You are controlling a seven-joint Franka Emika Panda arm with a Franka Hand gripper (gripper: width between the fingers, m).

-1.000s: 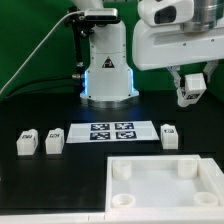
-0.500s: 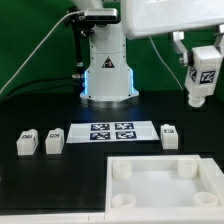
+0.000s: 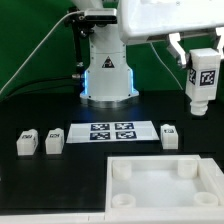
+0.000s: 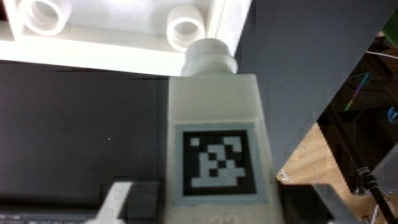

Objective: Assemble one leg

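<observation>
My gripper [image 3: 203, 60] is shut on the leg [image 3: 205, 82], a white post with a square marker on its face. It holds the leg upright in the air at the exterior view's upper right, well above the table. In the wrist view the leg [image 4: 217, 130] fills the middle between my fingers [image 4: 121, 200], and its round peg end points toward the white tray [image 4: 107, 30]. The large white tray [image 3: 150, 160] with round corner sockets lies at the front right of the exterior view.
Three more white legs lie on the black table: two at the left [image 3: 26, 143] [image 3: 54, 141] and one right of the marker board [image 3: 169, 135]. The marker board [image 3: 112, 132] lies mid-table. The robot base [image 3: 107, 65] stands behind it.
The gripper has risen and shifted toward the exterior view's right with the leg. The leg was tilted and low a second ago and now hangs upright with its marker facing the camera.
</observation>
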